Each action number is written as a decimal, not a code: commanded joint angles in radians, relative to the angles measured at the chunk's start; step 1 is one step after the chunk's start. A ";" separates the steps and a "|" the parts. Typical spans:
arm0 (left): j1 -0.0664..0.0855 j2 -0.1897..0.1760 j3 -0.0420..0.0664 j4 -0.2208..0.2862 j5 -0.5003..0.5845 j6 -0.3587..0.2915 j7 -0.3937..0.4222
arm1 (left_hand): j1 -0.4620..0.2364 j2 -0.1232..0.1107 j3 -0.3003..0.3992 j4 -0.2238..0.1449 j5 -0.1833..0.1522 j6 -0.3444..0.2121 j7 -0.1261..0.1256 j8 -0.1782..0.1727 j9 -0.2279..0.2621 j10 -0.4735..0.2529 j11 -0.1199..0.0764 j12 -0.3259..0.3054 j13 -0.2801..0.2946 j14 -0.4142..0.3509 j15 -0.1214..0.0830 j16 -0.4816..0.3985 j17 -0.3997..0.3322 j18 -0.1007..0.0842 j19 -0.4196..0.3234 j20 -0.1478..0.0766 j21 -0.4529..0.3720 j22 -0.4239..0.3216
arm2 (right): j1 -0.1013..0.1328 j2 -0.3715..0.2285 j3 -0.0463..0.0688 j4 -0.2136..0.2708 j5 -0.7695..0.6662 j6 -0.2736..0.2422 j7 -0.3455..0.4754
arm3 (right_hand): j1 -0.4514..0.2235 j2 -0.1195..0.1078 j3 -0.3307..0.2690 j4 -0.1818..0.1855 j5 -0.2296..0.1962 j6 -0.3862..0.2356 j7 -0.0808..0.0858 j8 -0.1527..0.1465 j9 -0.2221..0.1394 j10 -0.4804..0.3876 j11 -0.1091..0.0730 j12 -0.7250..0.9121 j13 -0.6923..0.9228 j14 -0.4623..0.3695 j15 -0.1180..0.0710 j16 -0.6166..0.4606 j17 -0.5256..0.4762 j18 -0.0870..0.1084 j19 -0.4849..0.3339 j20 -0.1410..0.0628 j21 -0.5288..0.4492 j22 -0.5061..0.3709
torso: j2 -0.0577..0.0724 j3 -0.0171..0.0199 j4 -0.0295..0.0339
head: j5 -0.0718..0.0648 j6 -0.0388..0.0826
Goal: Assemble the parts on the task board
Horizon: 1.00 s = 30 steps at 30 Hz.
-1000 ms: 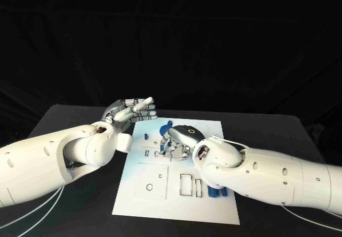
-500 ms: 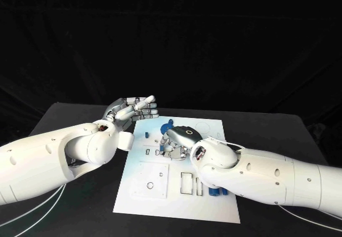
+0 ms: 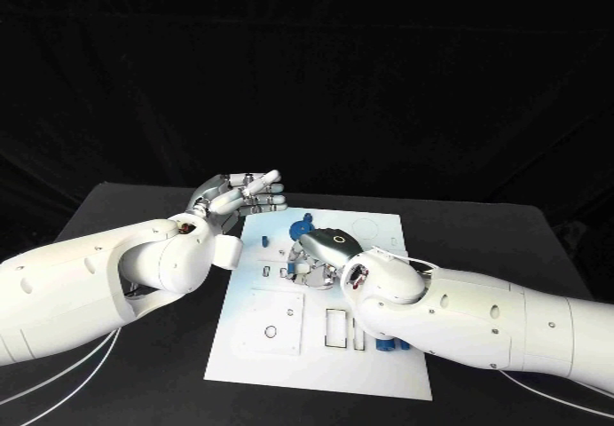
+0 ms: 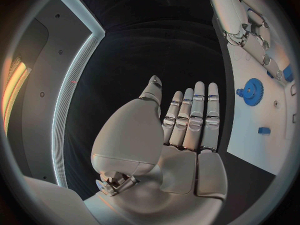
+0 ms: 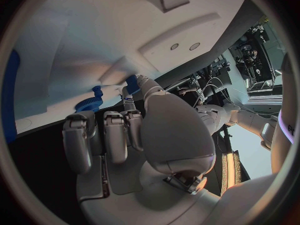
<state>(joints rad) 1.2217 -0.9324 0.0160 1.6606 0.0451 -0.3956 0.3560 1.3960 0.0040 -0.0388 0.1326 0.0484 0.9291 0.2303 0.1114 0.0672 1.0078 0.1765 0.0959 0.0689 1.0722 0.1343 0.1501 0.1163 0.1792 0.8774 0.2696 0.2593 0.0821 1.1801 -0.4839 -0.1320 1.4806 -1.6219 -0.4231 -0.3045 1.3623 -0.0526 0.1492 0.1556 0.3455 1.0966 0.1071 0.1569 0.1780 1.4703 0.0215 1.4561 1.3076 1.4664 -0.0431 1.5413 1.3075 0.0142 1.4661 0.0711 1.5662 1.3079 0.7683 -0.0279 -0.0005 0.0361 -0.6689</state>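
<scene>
One blue gear lies just beyond right hand

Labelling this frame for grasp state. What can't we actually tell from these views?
- Right hand: head view, thumb and index fingertips show at a small blue part; holding a part or not, cannot tell.
- Blue parts near the task board edge: head view, right arm covers most.
- Blue gear: right wrist view, fingers hide part.
</scene>
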 commanded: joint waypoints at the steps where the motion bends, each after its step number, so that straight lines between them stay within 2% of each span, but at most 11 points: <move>1: 0.001 0.001 0.001 0.002 0.002 0.019 0.004 | -0.001 0.013 -0.004 -0.004 0.003 0.001 0.002 -0.005 -0.001 0.001 0.004 -0.005 0.000 0.004 0.001 -0.004 0.002 0.006 0.008 -0.002 -0.003 -0.001 | -0.002 0.002 -0.001 -0.004 -0.013 0.022 -0.004 | -0.001 -0.008 0.002 -0.005 -0.005 -0.003 -0.003 -0.004 0.001 -0.004 0.003 -0.006 0.134 0.090 0.001 0.000 0.203 -0.013 0.102 -0.003 0.001 0.260 | 0.000 0.0003 -0.0003 | 0.003 0.000; 10: 0.001 0.001 0.001 0.002 0.002 0.019 0.004 | -0.001 0.013 -0.004 -0.004 0.003 0.001 0.002 -0.005 -0.001 0.001 0.004 -0.005 0.000 0.004 0.001 -0.004 0.002 0.006 0.008 -0.002 -0.003 -0.001 | -0.004 0.003 -0.002 -0.006 -0.012 0.030 -0.003 | -0.007 -0.018 0.003 -0.006 -0.013 -0.014 0.002 -0.010 -0.001 -0.011 0.008 -0.013 0.127 0.090 0.005 -0.001 0.201 -0.012 0.099 -0.001 -0.002 0.257 | 0.000 0.0006 -0.0008 | 0.004 0.001; 21: 0.001 0.000 0.001 0.002 0.002 0.018 0.004 | -0.004 0.014 -0.006 -0.002 0.003 0.001 0.002 -0.006 0.000 0.002 0.004 -0.006 0.000 0.005 0.001 -0.005 0.002 0.006 0.008 -0.002 -0.003 -0.002 | -0.005 -0.001 -0.002 -0.005 -0.008 0.030 -0.003 | -0.030 -0.041 -0.002 -0.002 -0.018 -0.047 0.019 -0.026 -0.006 -0.025 0.023 -0.027 0.115 0.089 0.017 -0.003 0.197 -0.010 0.094 0.009 -0.009 0.253 | 0.001 0.0007 -0.0011 | 0.008 0.000; 30: 0.001 0.000 0.001 0.001 0.002 0.017 0.005 | -0.004 0.014 -0.006 -0.002 0.003 0.001 0.002 -0.006 0.000 0.002 0.004 -0.006 0.000 0.005 0.001 -0.005 0.002 0.006 0.008 -0.002 -0.003 -0.002 | -0.005 -0.002 -0.002 -0.004 -0.005 0.030 -0.003 | -0.044 -0.046 -0.005 0.004 -0.032 -0.055 0.023 -0.030 -0.006 -0.029 0.027 -0.030 0.111 0.088 0.022 -0.005 0.195 -0.010 0.093 0.014 -0.010 0.252 | 0.001 0.0005 -0.0010 | 0.008 -0.001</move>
<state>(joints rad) 1.2217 -0.9339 0.0159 1.6604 0.0455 -0.3947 0.3550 1.3906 0.0094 -0.0388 0.1326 0.0484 0.9292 0.2303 0.1114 0.0673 1.0078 0.1766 0.0959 0.0689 1.0721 0.1343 0.1501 0.1169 0.1794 0.8773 0.2696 0.2592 0.0814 1.1766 -0.4860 -0.1335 1.4758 -1.6206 -0.4064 -0.3046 1.3215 -0.0927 0.1477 0.1573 0.3167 1.0459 0.1293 0.1326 0.1729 1.4469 0.0448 1.4328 1.3074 1.4664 -0.0284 1.5413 1.3073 0.0143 1.4662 0.0786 1.5617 1.3075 0.7687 -0.0273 -0.0015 0.0447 -0.6698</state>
